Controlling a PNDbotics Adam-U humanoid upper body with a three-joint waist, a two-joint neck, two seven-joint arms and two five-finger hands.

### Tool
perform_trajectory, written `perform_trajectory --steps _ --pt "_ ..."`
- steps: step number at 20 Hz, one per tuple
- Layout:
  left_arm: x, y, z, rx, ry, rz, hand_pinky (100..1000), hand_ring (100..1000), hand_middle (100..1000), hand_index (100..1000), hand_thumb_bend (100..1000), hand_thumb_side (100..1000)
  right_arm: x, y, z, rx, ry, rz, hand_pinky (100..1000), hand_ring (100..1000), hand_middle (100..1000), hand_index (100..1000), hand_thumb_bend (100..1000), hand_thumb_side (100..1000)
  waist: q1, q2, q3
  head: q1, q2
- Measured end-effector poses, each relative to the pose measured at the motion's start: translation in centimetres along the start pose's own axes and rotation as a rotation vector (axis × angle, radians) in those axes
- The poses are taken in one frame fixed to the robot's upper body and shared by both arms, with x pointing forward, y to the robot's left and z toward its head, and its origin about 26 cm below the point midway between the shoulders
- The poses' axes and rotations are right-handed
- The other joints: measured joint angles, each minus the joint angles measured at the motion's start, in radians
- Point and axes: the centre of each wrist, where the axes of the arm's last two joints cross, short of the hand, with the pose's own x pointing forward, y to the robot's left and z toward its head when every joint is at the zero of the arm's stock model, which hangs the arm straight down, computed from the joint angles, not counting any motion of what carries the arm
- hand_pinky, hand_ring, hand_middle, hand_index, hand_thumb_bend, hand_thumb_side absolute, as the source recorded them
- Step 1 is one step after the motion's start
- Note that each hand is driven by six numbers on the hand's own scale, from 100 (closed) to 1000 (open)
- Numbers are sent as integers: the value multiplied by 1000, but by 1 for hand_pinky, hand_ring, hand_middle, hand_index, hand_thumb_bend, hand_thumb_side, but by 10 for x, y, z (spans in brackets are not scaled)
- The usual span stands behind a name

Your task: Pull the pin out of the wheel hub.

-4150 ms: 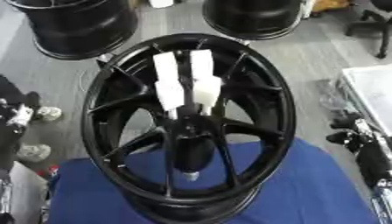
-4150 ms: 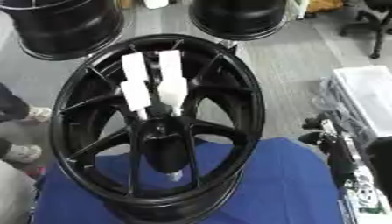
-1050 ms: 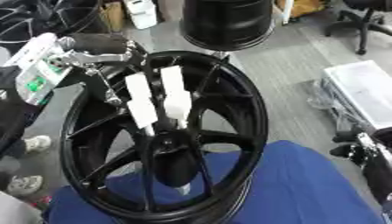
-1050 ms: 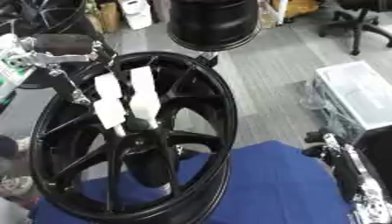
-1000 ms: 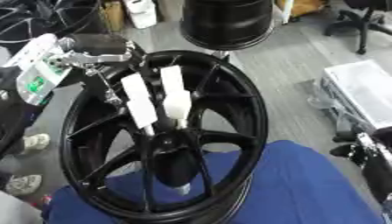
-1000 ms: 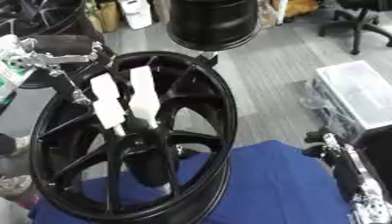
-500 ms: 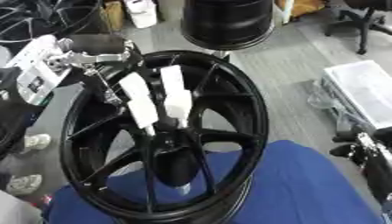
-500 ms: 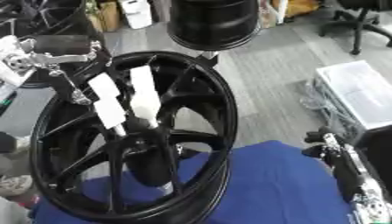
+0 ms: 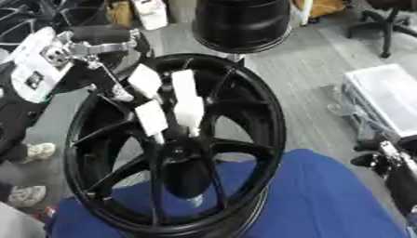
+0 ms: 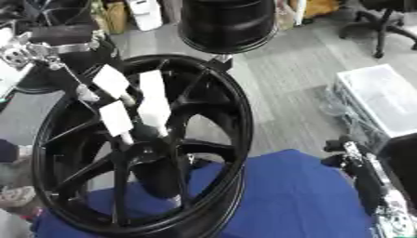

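Note:
A black spoked wheel hub lies on a blue cloth. Two white pins stand side by side in its centre. The right pin stands free. The left pin is raised clear of a separate white piece below it. My left hand, silver and black, comes in from the upper left and reaches down to the left pin, touching or nearly touching its left side. My right hand rests low at the right edge, fingers relaxed, holding nothing.
A second black wheel stands behind the hub. On the floor to the right sits a clear plastic box. A white jug is at the back, and a person's shoes show at the left.
The view has shifted since the oldest frames. My left arm came in from the upper left and has risen a little, lifting the left pin. The right hand has stayed put.

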Motion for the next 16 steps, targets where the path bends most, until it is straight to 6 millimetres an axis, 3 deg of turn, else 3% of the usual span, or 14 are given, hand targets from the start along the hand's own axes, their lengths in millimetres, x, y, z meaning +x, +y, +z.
perform_trajectory --steps 4,8,12,16 --pt "3 21 17 45 -1 -3 773 608 352 435 436 100 0 -1 1 -6 1 0 706 559 615 678 100 802 0 -1 7 -2 0" --pt "3 40 52 100 23 -15 772 611 366 447 446 100 -2 -4 3 -17 8 0 706 559 615 678 100 802 3 -11 25 -8 0" --pt "-4 41 98 126 83 3 770 614 377 458 443 100 -5 -6 6 -35 16 0 706 558 615 678 100 799 4 -20 53 -17 2" --pt "-16 29 145 93 205 55 762 617 406 487 422 100 -4 -10 7 -60 13 1 706 558 614 678 100 797 -4 -21 77 -25 7"
